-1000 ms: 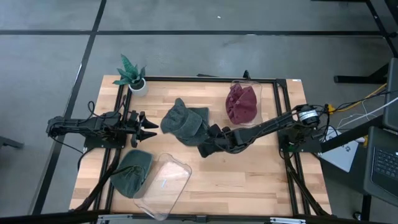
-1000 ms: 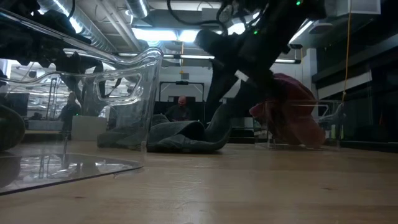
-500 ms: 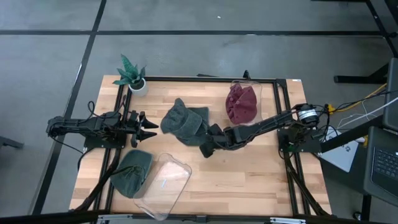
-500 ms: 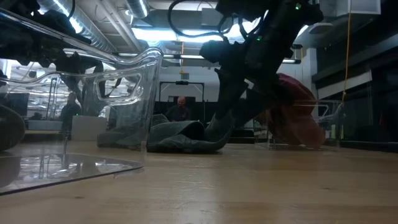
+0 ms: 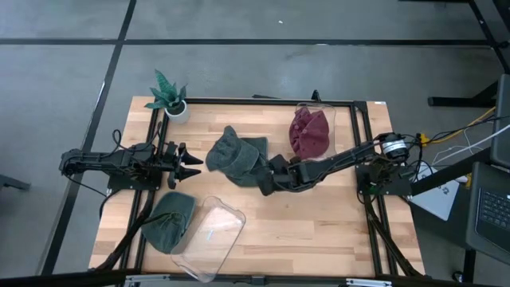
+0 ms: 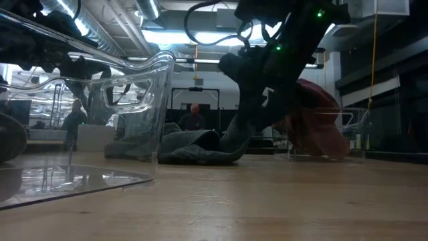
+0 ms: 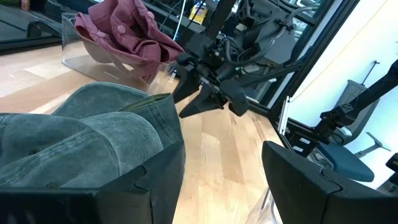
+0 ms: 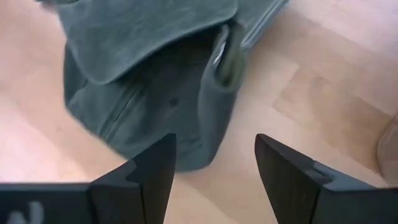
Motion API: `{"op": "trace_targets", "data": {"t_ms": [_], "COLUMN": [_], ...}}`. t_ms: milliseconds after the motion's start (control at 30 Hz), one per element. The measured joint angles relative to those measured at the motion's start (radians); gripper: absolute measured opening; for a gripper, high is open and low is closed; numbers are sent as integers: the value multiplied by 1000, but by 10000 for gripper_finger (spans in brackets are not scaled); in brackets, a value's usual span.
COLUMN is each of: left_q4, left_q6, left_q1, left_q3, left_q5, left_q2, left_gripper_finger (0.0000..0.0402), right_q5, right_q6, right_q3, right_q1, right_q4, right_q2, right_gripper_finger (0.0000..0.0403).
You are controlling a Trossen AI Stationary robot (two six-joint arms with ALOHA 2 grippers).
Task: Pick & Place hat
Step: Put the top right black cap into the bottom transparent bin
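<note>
A grey-green hat (image 5: 237, 158) lies crumpled on the wooden table's middle, resting on its underside; it also shows in the right wrist view (image 8: 149, 81), the low view (image 6: 194, 147) and the left wrist view (image 7: 81, 143). My right gripper (image 5: 264, 184) stands open just right of and nearer than the hat, slanting down toward it, with the hat's edge beyond its fingertips (image 8: 214, 168). I see no touch. My left gripper (image 5: 191, 163) waits open at the table's left, pointing level at the hat.
A dark red hat (image 5: 309, 131) sits in a clear bin at the far right. Another green hat (image 5: 169, 221) lies at the near left beside an upright clear bin (image 5: 209, 235). A small potted plant (image 5: 171, 100) stands at the far left corner.
My right gripper has turned at the wrist and swung its fingers a little toward the far edge, closer to the green hat. It stays open. The hat has not moved.
</note>
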Motion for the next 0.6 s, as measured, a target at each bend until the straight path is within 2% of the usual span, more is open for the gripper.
{"op": "trace_targets", "data": {"t_ms": [367, 467, 600], "left_q4": [0, 0, 0], "left_q6": [0, 0, 0], "left_q1": [0, 0, 0], "left_q3": [0, 0, 0], "left_q5": [0, 0, 0], "left_q2": [0, 0, 0], "left_gripper_finger": [210, 210, 210], "right_q5": [-46, -46, -47], "right_q6": [-46, -49, -68], "right_q3": [0, 0, 0], "right_q1": [-36, -37, -36], "right_q4": [111, 112, 113], "right_q2": [76, 84, 84], "right_gripper_finger": [213, 185, 109]}}
